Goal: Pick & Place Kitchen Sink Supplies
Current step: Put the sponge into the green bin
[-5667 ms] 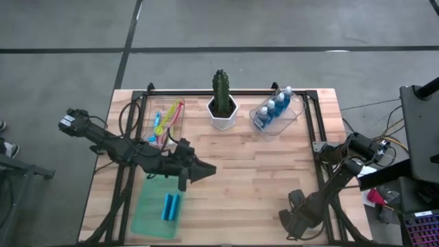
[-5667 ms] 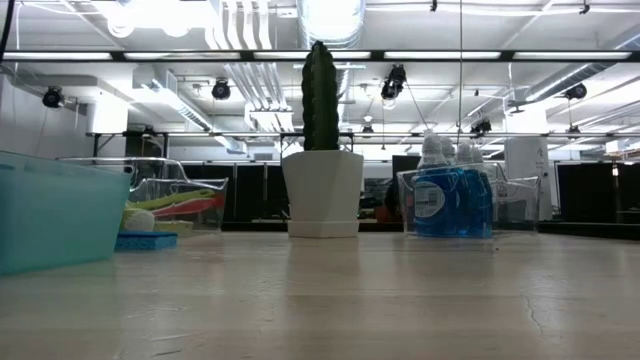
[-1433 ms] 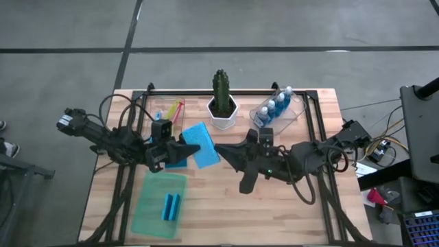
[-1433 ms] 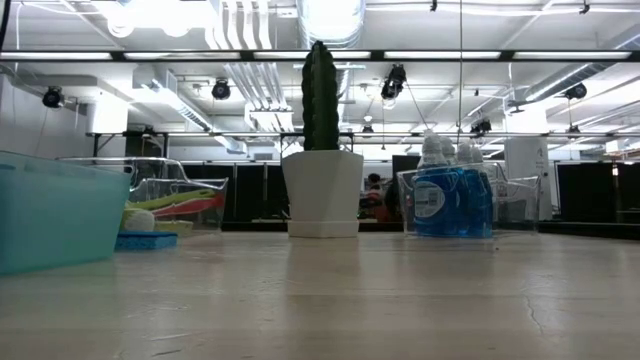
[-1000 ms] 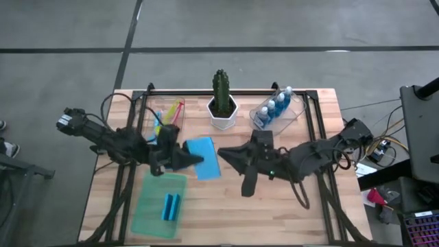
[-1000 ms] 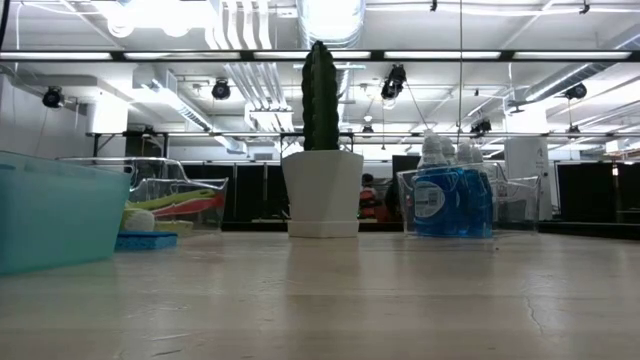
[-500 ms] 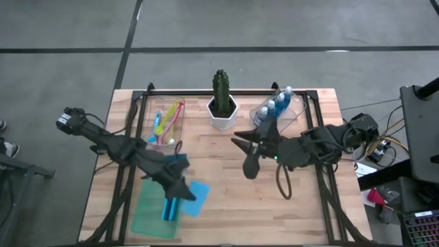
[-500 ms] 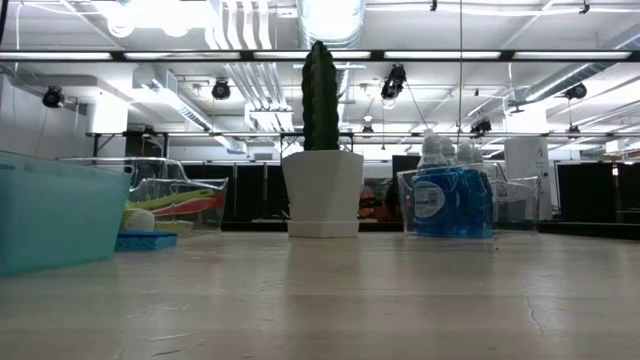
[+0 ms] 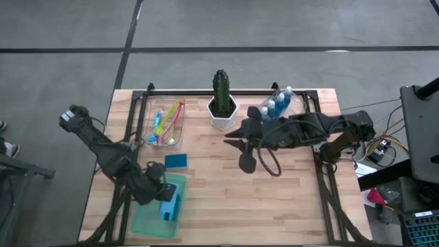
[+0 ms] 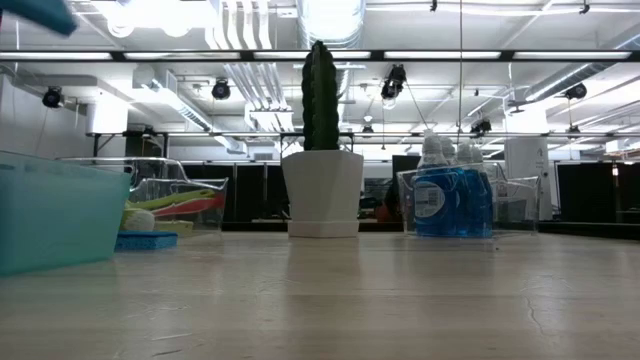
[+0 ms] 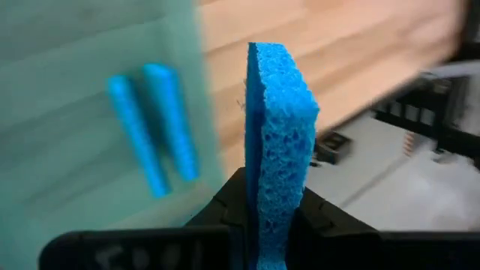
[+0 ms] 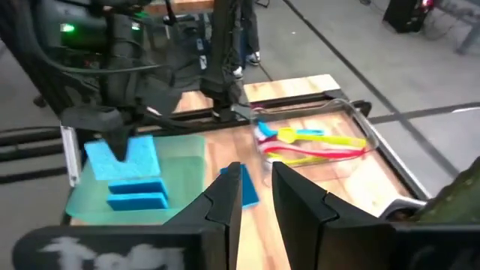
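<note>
Light wooden desk [image 9: 226, 185] with black frame rails along its left, far and right edges; its middle and near-right stretch lie bare. Large translucent green tray [image 9: 145, 217] sits at the near-left corner with two teal-blue flat sponges [image 9: 170, 204] standing on edge inside, side by side near its right wall. Left gripper [image 9: 155, 191] hangs over the tray's far end, jaws clamped narrow on another blue sponge [image 11: 276, 142], held upright on edge; tray wall close below it. One more flat teal-blue sponge [image 9: 175, 160] lies on the desk just beyond the tray's far edge, apart from it. Green cactus in white hexagonal pot [image 9: 221, 103] stands mid far edge. Clear plastic bin [image 9: 156, 140] at the far-left holds thin long-handled plastic utensils [image 9: 168, 118], yellow, pink, blue, lime. Clear bin [image 9: 300, 112] at far-right holds small blue bottles with pale caps [image 9: 278, 103]. Right gripper [image 9: 236, 135] hovers between cactus pot and bottle bin, fingers [image 12: 225, 196] a narrow gap apart, nothing between them.
</note>
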Motion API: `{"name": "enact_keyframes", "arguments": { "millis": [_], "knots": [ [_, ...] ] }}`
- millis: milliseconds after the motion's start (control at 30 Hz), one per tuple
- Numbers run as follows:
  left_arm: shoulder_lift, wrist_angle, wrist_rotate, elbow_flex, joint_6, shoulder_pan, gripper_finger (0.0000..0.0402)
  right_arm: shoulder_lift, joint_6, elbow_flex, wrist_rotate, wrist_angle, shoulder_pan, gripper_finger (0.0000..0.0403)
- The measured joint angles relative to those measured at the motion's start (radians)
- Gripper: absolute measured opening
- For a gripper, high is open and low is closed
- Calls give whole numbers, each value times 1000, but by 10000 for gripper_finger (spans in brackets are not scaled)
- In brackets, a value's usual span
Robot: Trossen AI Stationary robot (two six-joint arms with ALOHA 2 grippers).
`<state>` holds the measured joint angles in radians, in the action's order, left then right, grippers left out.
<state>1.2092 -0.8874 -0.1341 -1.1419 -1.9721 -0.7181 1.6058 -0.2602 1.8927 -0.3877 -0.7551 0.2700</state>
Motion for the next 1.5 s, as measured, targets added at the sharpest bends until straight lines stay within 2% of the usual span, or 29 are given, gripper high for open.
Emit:
{"name": "enact_keyframes", "arguments": {
  "millis": [267, 400, 567, 667, 800, 1200, 1500],
  "knots": [
    [23, -207, 45, 0, -188, -76, 40, 0, 110, 0, 7, -11, -35, 58],
    [53, -262, 175, 0, -203, -83, 39, 0, 108, 0, 6, -24, -48, 52],
    [106, -319, 181, 7, -198, -82, 39, 0, 124, 0, 6, -28, -62, 48],
    [136, -305, 199, 36, -166, -82, 39, 0, 129, 0, 4, -27, -66, 48],
    [174, -236, 297, 80, -153, -83, 39, 0, 130, 0, 5, -27, -70, 47],
    [228, 25, 278, 220, -157, -74, 39, 0, 133, 0, 5, -27, -83, 48],
    [239, 68, 278, 250, -209, -60, 39, 0, 133, 0, 5, -26, -88, 43]
  ]
}}
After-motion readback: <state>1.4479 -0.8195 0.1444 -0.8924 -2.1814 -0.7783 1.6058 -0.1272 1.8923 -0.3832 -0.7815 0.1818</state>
